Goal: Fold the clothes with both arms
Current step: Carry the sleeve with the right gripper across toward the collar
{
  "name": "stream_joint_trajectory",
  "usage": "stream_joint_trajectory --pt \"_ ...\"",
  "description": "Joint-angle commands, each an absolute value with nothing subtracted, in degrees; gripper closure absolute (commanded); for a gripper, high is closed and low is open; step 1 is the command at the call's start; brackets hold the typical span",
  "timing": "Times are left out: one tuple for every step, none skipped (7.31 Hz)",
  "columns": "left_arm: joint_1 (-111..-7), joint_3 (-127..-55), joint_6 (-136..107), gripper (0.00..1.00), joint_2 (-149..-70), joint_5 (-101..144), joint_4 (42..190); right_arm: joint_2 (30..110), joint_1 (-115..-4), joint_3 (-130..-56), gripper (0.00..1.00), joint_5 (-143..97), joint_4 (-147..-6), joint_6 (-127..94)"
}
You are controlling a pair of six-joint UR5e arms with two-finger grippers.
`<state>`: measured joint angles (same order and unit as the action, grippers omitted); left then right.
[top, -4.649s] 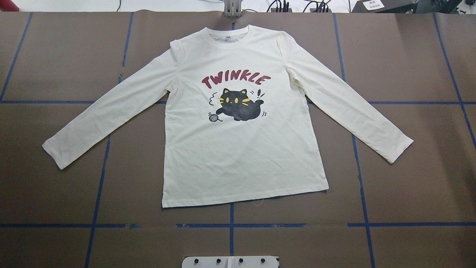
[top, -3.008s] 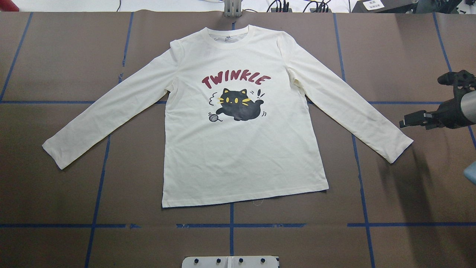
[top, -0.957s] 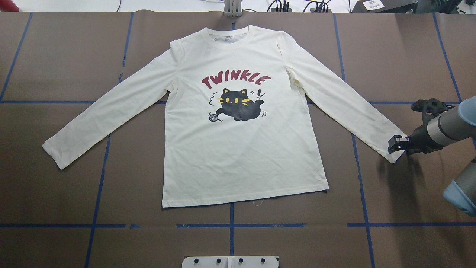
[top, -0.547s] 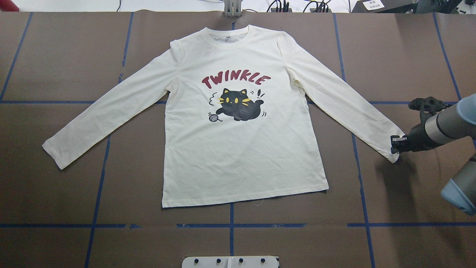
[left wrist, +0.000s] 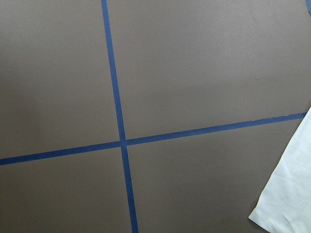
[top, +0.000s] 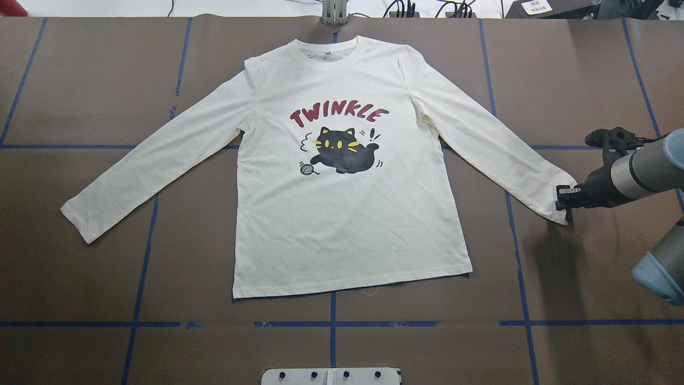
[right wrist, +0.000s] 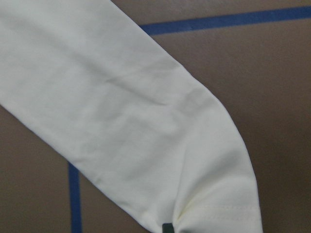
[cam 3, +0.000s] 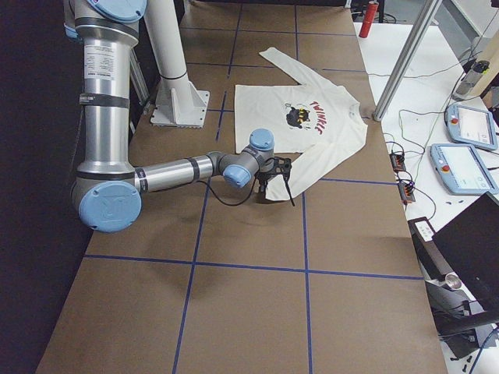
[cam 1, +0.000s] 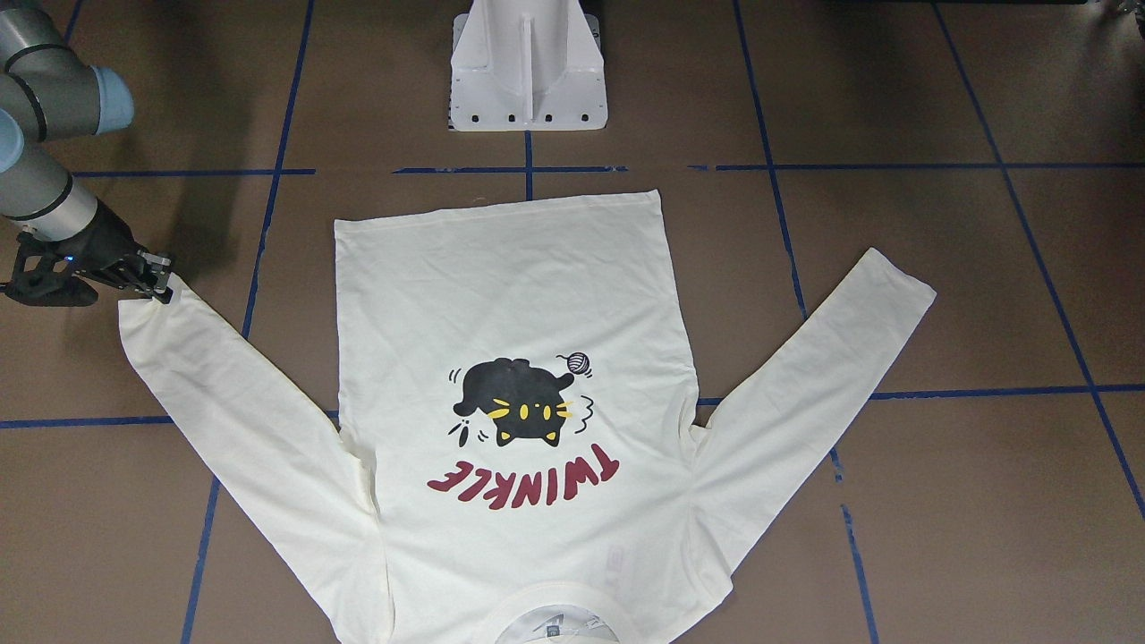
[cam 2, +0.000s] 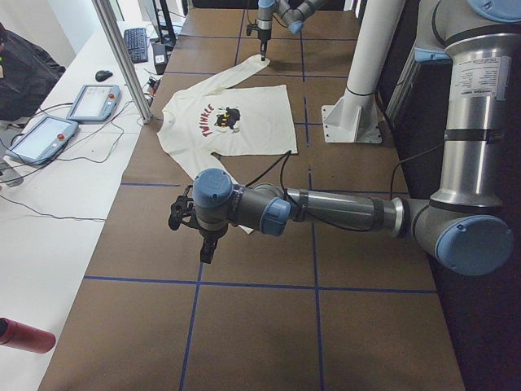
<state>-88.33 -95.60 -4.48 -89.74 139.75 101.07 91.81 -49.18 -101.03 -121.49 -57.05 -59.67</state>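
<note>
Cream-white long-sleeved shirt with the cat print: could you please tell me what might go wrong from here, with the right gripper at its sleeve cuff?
1. The black two-finger right gripper seems to pinch only a corner of the cuff, where the cloth puckers, so it may slip out on lifting.
2. The left gripper is apart from the other sleeve. A one-sided pull could drag the cream-white cat-print shirt askew.

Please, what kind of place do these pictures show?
Probably a robot test lab: a table marked with blue tape, a robot arm at a shirt, and control tablets on a side bench.
</note>
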Motion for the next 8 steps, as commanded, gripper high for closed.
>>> stream_joint_trajectory --pt "-88.33 -95.62 -4.57 0.00 -89.82 139.75 101.07 81.63 -51.41 -101.52 1.00 -121.90 -63.40 -59.77" --pt "-88.33 -95.62 -4.57 0.00 -89.82 139.75 101.07 74.86 -52.72 -100.73 1.00 -121.90 -67.98 -59.85" --pt "-88.33 -95.80 -4.66 0.00 -90.00 139.75 101.16 68.36 -53.78 -97.16 1.00 -122.43 -68.81 -61.77" --pt "-88.33 -95.89 -4.75 0.00 -90.35 139.75 101.16 60.72 -53.88 -91.12 1.00 -122.61 -68.64 -62.83" --pt "-88.33 -95.80 -4.66 0.00 -90.44 139.75 101.16 54.47 -54.31 -86.70 1.00 -122.69 -68.38 -63.28" --pt "-88.33 -95.97 -4.66 0.00 -90.44 139.75 101.16 47.36 -54.32 -84.14 1.00 -122.61 -68.38 -66.33" --pt "-88.33 -96.15 -4.57 0.00 -90.27 139.75 101.16 39.02 -54.32 -80.11 1.00 -122.61 -67.86 -68.53" --pt "-88.33 -95.89 -4.48 0.00 -90.26 139.66 101.16 28.58 -53.62 -68.76 1.00 -122.61 -62.11 -68.82"
